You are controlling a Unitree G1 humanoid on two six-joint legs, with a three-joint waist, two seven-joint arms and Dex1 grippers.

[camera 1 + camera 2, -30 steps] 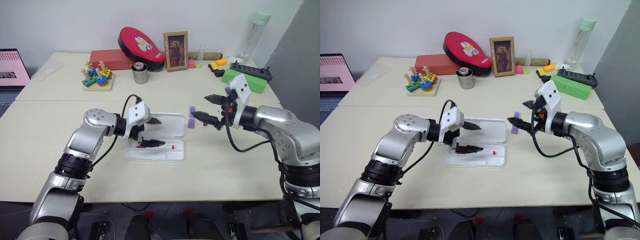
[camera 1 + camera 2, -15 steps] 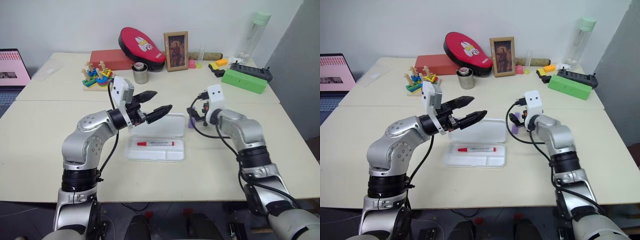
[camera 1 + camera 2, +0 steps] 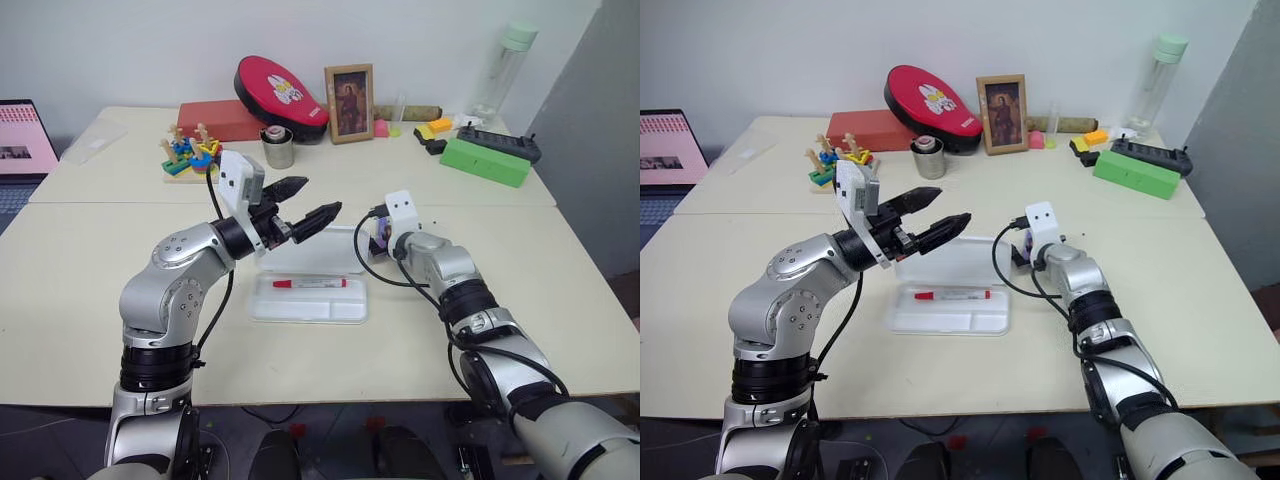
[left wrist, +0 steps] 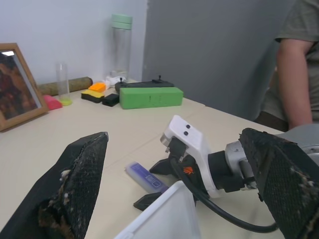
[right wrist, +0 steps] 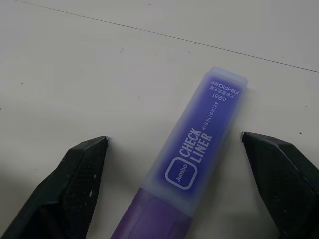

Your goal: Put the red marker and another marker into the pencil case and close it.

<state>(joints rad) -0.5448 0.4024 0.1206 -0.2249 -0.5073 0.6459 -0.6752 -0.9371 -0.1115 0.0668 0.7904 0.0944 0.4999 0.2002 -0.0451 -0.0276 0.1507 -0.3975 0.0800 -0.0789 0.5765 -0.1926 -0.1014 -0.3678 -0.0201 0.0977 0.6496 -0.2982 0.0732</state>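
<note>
While raised over the pencil case (image 3: 310, 298), left gripper (image 3: 305, 213) jaws wide; right gripper (image 5: 174, 149) low, jaws apart astride purple marker (image 5: 192, 169).

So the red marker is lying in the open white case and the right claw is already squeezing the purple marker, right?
Not quite. The red marker does lie in the open pencil case, but the right claw isn't squeezing the purple marker yet. The right wrist view shows its two fingers spread wide on either side, with table showing between each finger and the marker.
</note>
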